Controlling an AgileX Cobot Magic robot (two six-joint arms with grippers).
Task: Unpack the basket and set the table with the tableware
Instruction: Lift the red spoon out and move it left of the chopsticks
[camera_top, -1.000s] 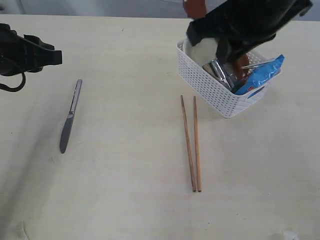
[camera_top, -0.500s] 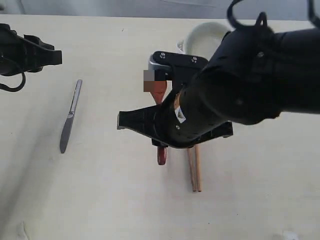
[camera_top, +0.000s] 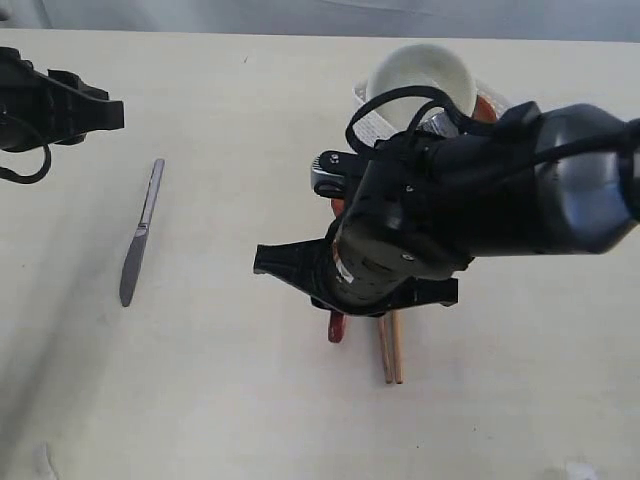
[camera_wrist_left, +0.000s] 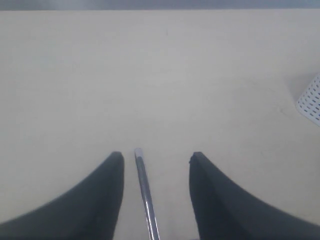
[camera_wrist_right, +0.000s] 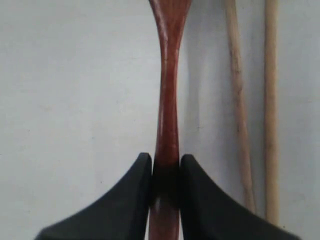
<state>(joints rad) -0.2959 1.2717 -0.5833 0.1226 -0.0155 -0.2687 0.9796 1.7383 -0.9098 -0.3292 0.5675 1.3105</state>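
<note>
The right pincer is clamped on the handle of the wooden spoon at the centre of the frame, just left of the two chopsticks lying side by side. Whether the spoon touches the tabletop is unclear. At the upper left, the left pincer has its jaws apart and empty, and the knife lies flat below it. The basket stands at the upper right, mostly hidden by the arm. A white bowl shows there.
</note>
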